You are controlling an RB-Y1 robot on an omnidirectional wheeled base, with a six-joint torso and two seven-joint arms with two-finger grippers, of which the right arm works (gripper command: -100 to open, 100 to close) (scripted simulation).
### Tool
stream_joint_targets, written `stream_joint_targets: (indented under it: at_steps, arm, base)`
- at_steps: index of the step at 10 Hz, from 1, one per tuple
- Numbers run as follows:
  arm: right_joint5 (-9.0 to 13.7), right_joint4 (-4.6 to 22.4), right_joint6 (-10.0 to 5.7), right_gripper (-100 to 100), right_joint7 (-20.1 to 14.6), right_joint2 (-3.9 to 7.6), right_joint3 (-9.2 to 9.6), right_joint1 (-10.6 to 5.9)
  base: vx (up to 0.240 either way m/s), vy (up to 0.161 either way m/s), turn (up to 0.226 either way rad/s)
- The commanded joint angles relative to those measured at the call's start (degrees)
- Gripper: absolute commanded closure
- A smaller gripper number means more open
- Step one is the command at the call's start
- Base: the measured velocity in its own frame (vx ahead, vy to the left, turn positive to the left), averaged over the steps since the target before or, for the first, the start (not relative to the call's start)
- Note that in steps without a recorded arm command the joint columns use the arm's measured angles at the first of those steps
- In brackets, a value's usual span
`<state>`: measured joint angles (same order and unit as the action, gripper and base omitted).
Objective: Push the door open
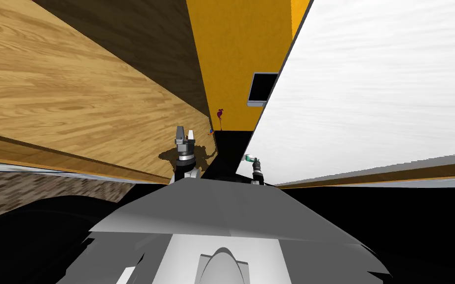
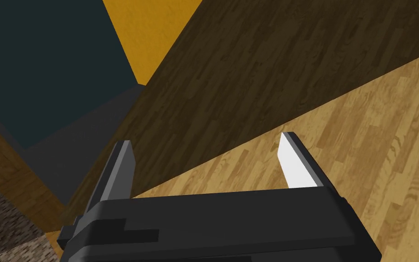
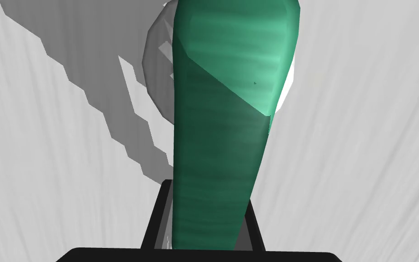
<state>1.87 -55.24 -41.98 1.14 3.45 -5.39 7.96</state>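
The door [image 1: 369, 98] is a broad white panel on my right, and it runs past a round grey rose [image 3: 156, 77] in the right wrist view. Its green lever handle [image 3: 222, 136] is small in the head view [image 1: 249, 158]. My right gripper [image 1: 256, 166] is shut on that handle, its dark finger bases pressing both sides; the fingertips are hidden behind the lever. My left gripper [image 1: 184, 132] is raised in front of a light wood surface [image 2: 363, 150], its fingers [image 2: 295, 159] open with nothing between them.
A wood-grain wall [image 1: 73, 98] with a darker wood band [image 1: 137, 39] runs along my left. Between it and the door's edge is a narrow black area [image 1: 229, 148]. Beyond rises an orange wall [image 1: 236, 59] with a dark framed panel [image 1: 262, 88].
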Motion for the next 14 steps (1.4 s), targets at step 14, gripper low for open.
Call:
stream_joint_targets:
  at_steps: [14]
  arm:
    - [3.9,1.1,-0.42,100,3.9,-3.64,-9.29,-1.39]
  base:
    - [0.174,0.05,-0.081]
